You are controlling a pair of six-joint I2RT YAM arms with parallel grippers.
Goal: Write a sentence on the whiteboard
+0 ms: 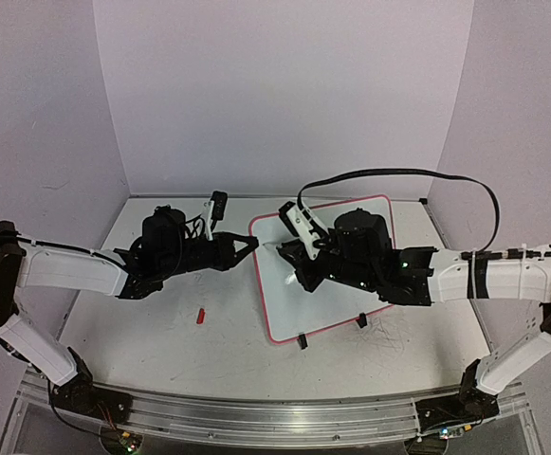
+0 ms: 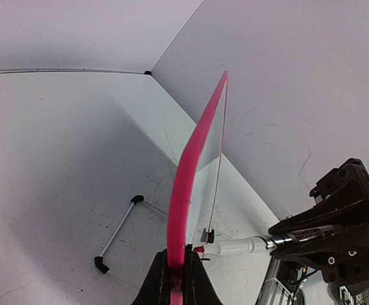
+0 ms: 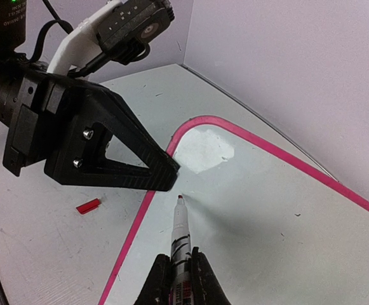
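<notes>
The whiteboard (image 1: 285, 308), glossy white with a pink frame, stands at an angle right of the table's middle. My left gripper (image 1: 252, 245) is shut on its left frame edge (image 2: 194, 146), which runs up out of the black jaws (image 2: 178, 265). My right gripper (image 3: 181, 267) is shut on a white marker (image 3: 181, 235). The marker's red tip (image 3: 180, 198) sits just inside that edge, at or barely above the surface; I cannot tell which. In the left wrist view the marker (image 2: 248, 244) points at the frame. No sentence shows on the board (image 3: 267, 216).
A small red cap (image 1: 200, 316) lies on the table left of the board. Two black clip feet (image 1: 303, 341) sit on the board's near edge. A thin metal rod with black ends (image 2: 117, 234) lies beside the frame. Walls close in the back and sides.
</notes>
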